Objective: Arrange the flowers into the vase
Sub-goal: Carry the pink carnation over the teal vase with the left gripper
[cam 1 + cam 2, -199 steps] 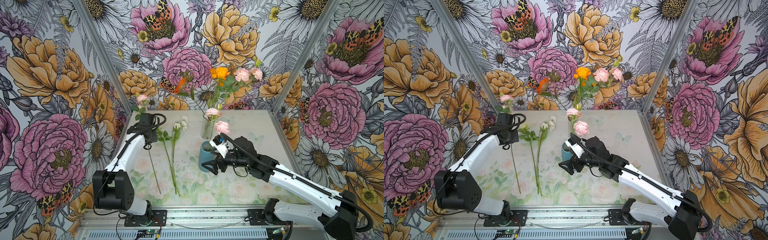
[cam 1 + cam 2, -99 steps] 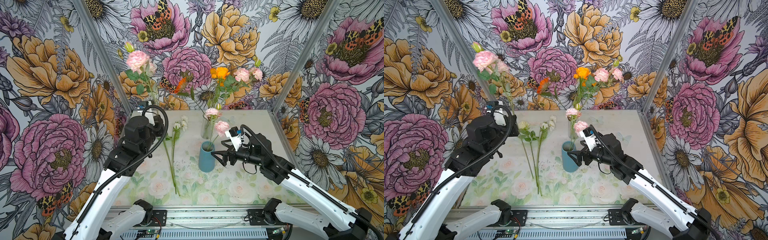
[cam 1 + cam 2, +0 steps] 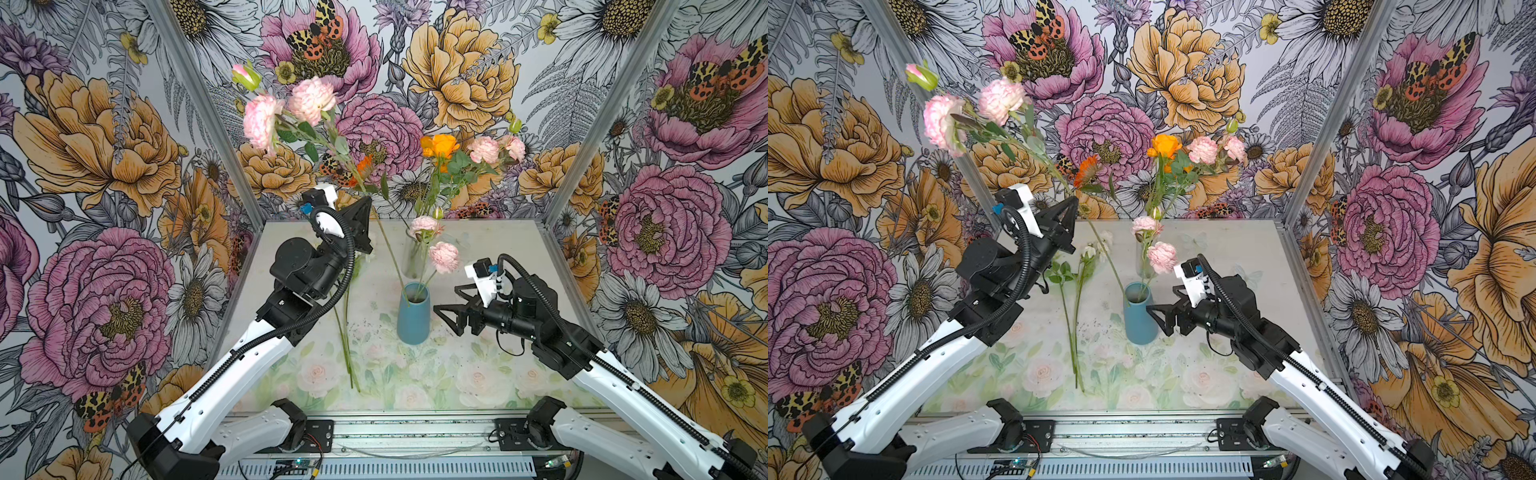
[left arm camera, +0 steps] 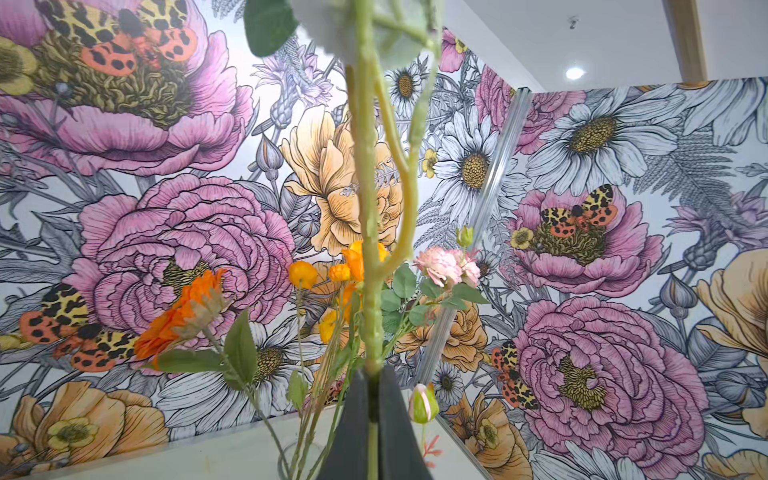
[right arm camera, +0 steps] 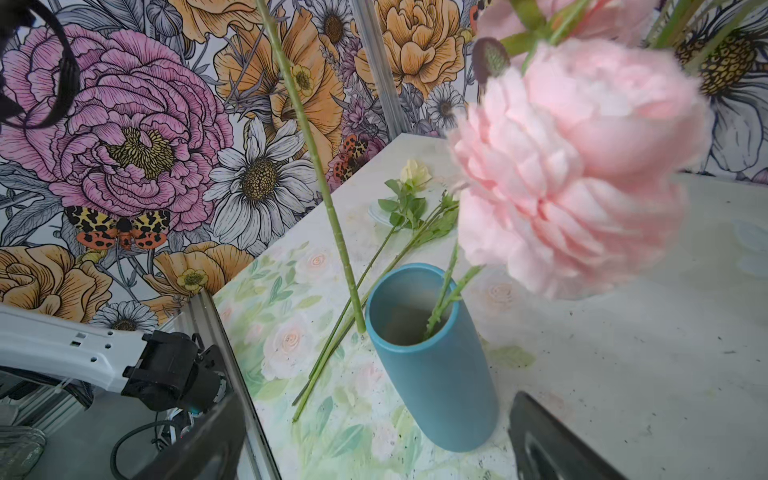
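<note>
Above frame centre, left fingers (image 3: 357,226) clench a pink flower stem (image 3: 390,253), aiming its tip at the vase (image 3: 412,320) rim; right fingers (image 3: 453,318) gape beside it, likely to steady it.

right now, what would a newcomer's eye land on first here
The tall pink spray held high by the shut left pincer, its stem slanting down to the rim of the blue vase at mid-table. Next, the big pink bloom already in that vase, with the open right pincer beside it.
</note>
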Controlling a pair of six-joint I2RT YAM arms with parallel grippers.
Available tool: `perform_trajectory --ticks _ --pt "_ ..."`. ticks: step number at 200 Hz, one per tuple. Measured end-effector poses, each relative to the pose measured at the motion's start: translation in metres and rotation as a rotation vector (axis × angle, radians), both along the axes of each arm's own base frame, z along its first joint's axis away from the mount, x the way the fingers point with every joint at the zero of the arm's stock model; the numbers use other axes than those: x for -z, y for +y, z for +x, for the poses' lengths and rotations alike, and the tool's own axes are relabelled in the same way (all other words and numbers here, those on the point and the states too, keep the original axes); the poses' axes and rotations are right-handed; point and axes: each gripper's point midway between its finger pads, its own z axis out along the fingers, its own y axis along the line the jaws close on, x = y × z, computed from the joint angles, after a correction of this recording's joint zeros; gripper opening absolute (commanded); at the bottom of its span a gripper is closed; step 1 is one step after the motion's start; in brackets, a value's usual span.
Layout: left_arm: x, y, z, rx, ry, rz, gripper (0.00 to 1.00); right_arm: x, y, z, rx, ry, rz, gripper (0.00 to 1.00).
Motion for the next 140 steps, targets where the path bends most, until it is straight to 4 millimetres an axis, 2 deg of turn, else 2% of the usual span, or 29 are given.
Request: perform_trajectory --ticks 19,41,85,110,140 --pt "-0.011 -0.007 -0.002 0.022 -0.031 -0.015 0.0 0.002 -0.003 -0.004 0.001 0.006 -0.001 1.0" --pt "-0.022 -0.007 -0.006 0.024 -0.07 -0.034 0.0 0.0 -0.004 -0.006 0.002 0.004 0.005 0.99" --pt "-0.029 -0.006 -0.009 0.016 -0.12 -0.019 0.0 -0.001 -0.005 -0.007 0.003 0.001 0.007 0.99" --pt "-0.021 -0.012 -0.01 0.031 -0.139 0.011 0.0 0.0 -0.006 -0.006 0.005 0.002 0.007 1.0" --pt "0.003 -0.025 -0.01 0.085 -0.129 0.056 0.0 0.0 -0.006 -0.005 0.007 0.003 0.006 0.99"
